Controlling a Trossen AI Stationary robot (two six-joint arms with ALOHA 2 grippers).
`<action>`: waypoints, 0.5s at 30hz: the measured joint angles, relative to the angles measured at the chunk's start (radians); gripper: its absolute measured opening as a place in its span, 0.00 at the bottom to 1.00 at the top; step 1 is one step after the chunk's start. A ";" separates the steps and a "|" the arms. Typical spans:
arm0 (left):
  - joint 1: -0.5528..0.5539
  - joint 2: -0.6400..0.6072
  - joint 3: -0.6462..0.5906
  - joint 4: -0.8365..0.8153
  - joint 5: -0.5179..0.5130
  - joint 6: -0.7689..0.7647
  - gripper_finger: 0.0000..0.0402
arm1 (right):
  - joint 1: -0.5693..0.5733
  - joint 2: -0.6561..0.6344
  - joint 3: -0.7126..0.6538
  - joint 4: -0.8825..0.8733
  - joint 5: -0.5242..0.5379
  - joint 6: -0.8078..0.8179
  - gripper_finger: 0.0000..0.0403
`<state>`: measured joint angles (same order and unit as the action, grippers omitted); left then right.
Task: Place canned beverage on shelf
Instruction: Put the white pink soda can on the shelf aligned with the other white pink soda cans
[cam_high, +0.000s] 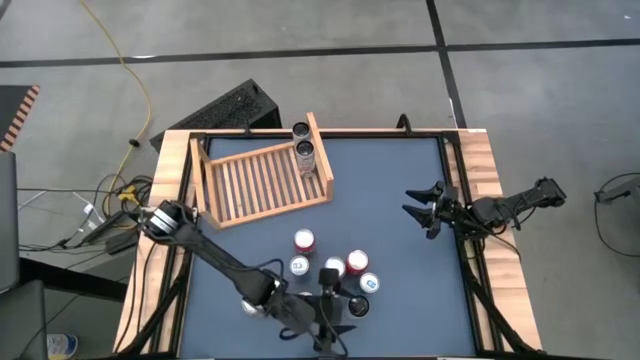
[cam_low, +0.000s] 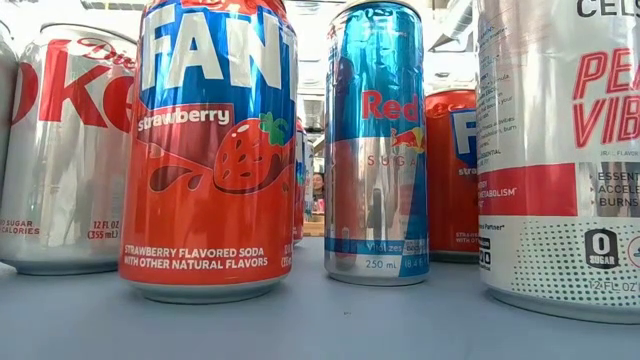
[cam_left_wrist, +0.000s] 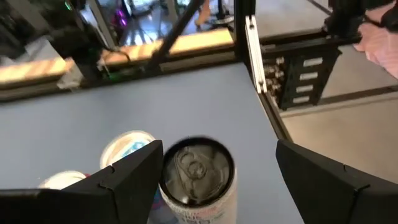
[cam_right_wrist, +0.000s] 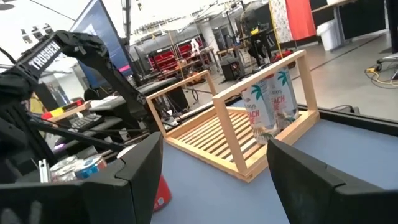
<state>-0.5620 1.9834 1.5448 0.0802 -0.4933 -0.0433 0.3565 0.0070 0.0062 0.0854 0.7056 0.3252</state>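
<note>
Several canned beverages stand upright in a cluster (cam_high: 335, 270) near the table's front edge. In the low view a strawberry Fanta (cam_low: 210, 150) and a Red Bull (cam_low: 377, 140) are among them. My left gripper (cam_high: 338, 300) is open at the cluster. A dark-topped can (cam_left_wrist: 198, 171) stands between its fingers (cam_left_wrist: 219, 149), close beside one finger and well apart from the other. The light-wood shelf (cam_high: 265, 180) lies at the far left with two cans (cam_high: 304, 152) upright at its right end. My right gripper (cam_high: 425, 205) waits open at the table's right side.
A black ridged box (cam_high: 235, 108) sits on the floor beyond the table's far left corner. Wooden rims (cam_high: 480, 180) and black frame posts border the table. Bare blue tabletop lies between the shelf and my right arm. A person's hand (cam_left_wrist: 379, 43) shows beyond the table.
</note>
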 joint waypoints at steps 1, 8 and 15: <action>-0.003 0.000 0.000 0.000 -0.010 0.005 0.75 | 0.000 -0.001 0.000 0.000 0.001 0.000 0.68; 0.027 0.000 -0.013 0.010 0.011 -0.006 0.75 | 0.000 -0.001 0.000 0.000 0.001 -0.008 0.68; 0.090 0.000 -0.046 0.042 0.120 -0.057 0.75 | 0.000 -0.001 0.000 -0.001 0.001 -0.011 0.68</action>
<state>-0.4716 1.9835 1.4990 0.1219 -0.3737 -0.1004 0.3565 0.0063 0.0063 0.0839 0.7071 0.3144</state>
